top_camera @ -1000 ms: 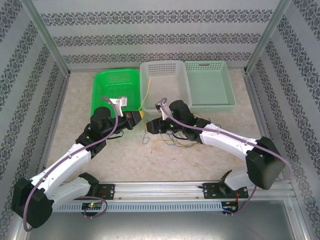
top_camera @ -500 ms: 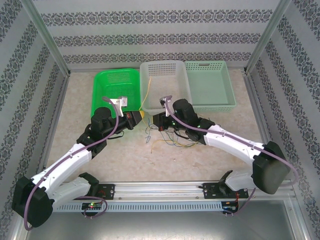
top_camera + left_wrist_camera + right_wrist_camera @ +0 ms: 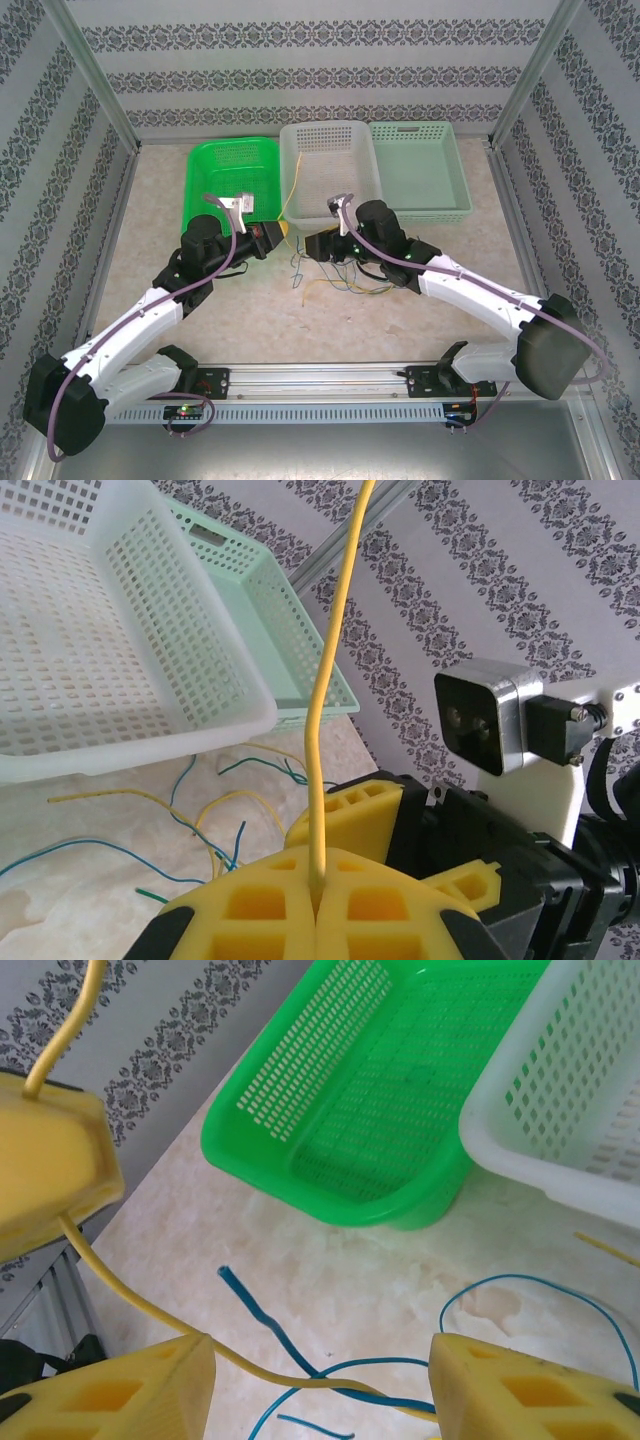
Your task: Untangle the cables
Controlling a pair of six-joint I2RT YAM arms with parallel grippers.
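left gripper (image 3: 318, 895): fingers pressed together, clamped on the yellow cable (image 3: 325, 680); it sits just near of the gap between the green and white baskets.
yellow cable: one stretch rises straight from the left fingers and, in the top view, arcs far over the white basket's left rim. Another stretch drops below the left gripper and sags right, passing between the right fingers.
right gripper (image 3: 320, 1390): fingers (image 3: 140, 1390) stand apart, with the yellow cable running through the gap close to one finger; no clamp on it. It faces left, just right of the left gripper and over the loose wires.
cables (image 3: 335, 278): a tangle of yellow, blue and green wires lies on the table (image 3: 380, 1280), near of the white basket and under the right gripper.
blue cable (image 3: 262, 1312): kinked, just left of the right fingers and running in between them, crossing under the yellow one.
green basket (image 3: 420, 1200): far left, resting on the table.
white basket (image 3: 150, 748): far middle, touching the green one.
pale basket (image 3: 290, 650): far right, against the white one.
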